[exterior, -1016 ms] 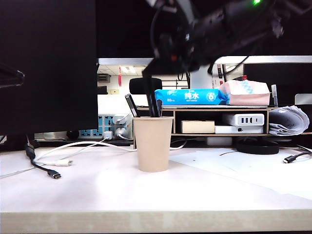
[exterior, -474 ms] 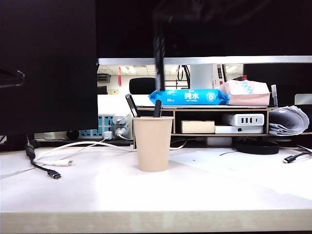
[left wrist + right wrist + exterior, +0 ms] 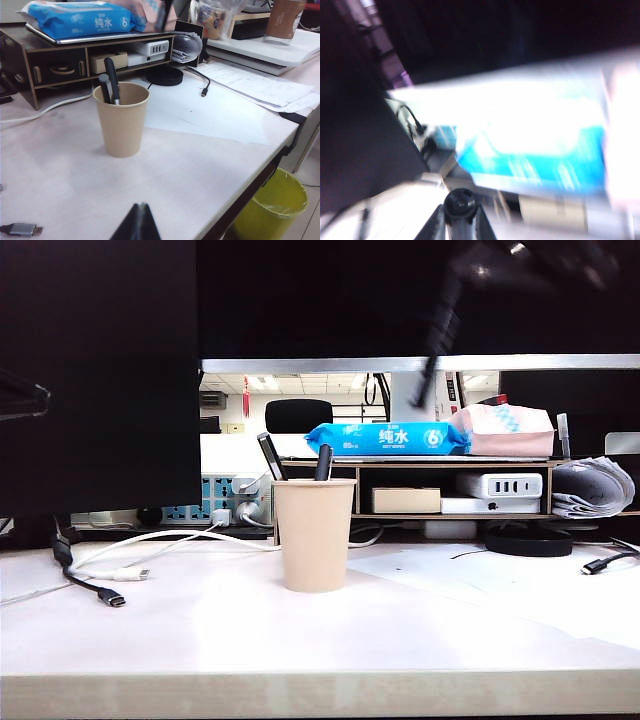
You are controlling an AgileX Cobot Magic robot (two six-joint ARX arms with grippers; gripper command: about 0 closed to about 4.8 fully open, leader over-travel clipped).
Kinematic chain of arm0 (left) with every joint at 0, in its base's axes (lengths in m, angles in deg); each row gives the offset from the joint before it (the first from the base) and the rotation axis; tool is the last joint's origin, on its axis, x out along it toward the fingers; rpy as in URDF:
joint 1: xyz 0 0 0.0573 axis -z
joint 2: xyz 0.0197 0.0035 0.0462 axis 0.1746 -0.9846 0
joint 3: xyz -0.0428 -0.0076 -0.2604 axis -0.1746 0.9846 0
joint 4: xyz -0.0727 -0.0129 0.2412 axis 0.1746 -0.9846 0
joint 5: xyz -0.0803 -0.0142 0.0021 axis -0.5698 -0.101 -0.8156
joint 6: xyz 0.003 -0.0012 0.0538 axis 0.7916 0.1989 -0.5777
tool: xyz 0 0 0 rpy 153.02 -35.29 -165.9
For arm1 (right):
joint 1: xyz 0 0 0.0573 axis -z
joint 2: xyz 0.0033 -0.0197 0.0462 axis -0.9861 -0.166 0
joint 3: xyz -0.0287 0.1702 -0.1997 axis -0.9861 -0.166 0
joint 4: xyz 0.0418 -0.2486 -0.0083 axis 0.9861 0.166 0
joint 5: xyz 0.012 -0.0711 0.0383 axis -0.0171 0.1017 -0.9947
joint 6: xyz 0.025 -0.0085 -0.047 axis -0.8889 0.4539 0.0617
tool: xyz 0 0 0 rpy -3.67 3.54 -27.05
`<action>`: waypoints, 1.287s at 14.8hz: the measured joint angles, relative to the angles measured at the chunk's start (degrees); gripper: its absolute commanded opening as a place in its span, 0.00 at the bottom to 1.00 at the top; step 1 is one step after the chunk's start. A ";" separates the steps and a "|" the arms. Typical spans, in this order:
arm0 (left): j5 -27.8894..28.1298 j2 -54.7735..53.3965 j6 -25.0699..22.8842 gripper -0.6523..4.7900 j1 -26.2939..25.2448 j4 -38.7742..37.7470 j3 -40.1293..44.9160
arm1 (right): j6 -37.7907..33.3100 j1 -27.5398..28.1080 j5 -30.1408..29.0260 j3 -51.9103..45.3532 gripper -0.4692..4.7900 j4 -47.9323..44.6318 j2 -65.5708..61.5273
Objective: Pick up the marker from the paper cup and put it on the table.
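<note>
White tabletop carries the paper cup, two dark pens poking above its rim. High and right of the cup, my right gripper clenches the marker, a smeared black streak in the exterior view; its end shows as a dark round disc between my fingers, everything beyond blurred. My left gripper hovers well above the table at the far left, jaws pressed together. Behind, a blue wipes pack reads "6" beside Chinese characters.

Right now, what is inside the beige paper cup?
Two dark pens stand in the beige paper cup: a slim black pen and a round-tipped marker. The cup wall hides their lower ends.
</note>
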 measured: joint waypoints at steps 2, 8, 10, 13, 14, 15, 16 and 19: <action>0.00 0.00 0.00 0.11 0.00 -0.02 0.00 | -7.89 5.33 -8.37 -0.07 0.16 2.32 -3.72; 0.00 -0.02 0.00 0.11 0.00 -0.02 0.02 | -18.82 6.86 -23.34 -0.07 0.18 -0.39 -22.67; 0.00 0.00 -0.02 0.11 0.00 -0.02 0.00 | -19.63 6.86 -23.52 -0.04 0.33 -1.73 -26.91; 0.00 0.00 0.00 0.11 0.00 -0.02 0.00 | -20.59 7.06 -24.22 -0.07 0.36 -2.16 -30.45; 0.00 0.00 0.00 0.11 0.00 -0.02 0.00 | -20.61 7.06 -24.28 -0.04 0.49 -2.27 -30.51; 0.00 0.00 0.00 0.11 0.00 -0.02 0.00 | -20.61 7.08 -24.30 -0.04 0.52 -2.58 -30.49; 0.00 0.00 0.00 0.11 0.00 -0.02 0.02 | -20.61 7.13 -24.28 -0.02 0.52 -2.73 -30.49; 0.00 0.00 0.00 0.11 0.00 -0.02 0.02 | -20.76 7.26 -26.16 -0.04 0.37 -3.43 -30.49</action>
